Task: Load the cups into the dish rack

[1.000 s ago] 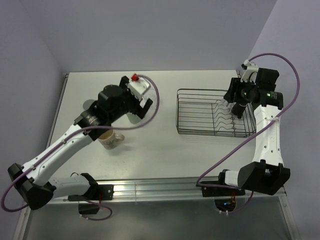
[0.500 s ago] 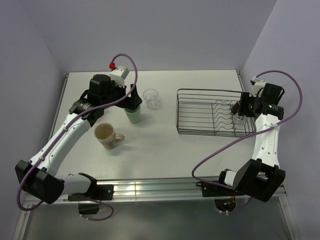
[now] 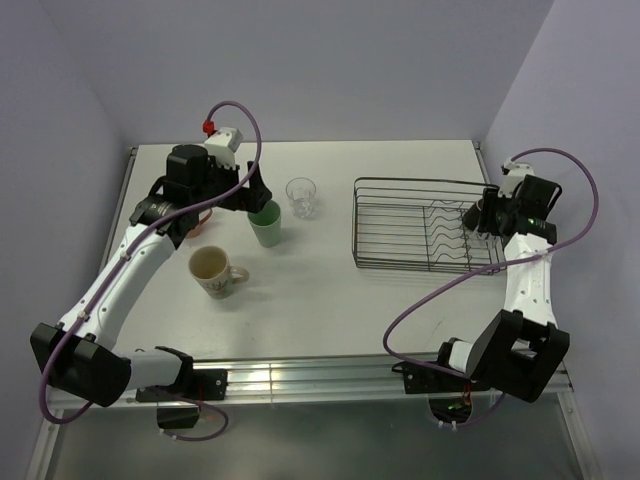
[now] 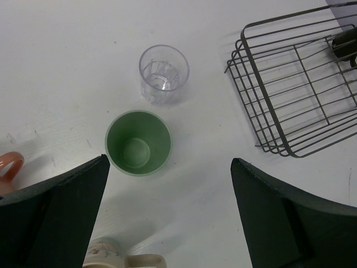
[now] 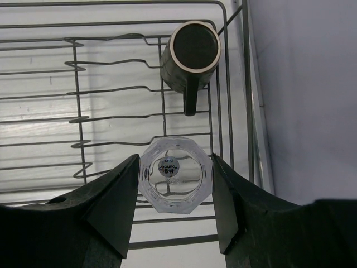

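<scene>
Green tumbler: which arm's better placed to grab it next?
Left. The open left gripper hovers well above the green tumbler. The right gripper is far off at the dish rack, holding a clear glass.

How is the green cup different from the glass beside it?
The green cup is solid green; the glass is see-through. The green cup has smooth sides; the glass has ridged sides. Both stand upright and empty on the table, outside the rack.
</scene>
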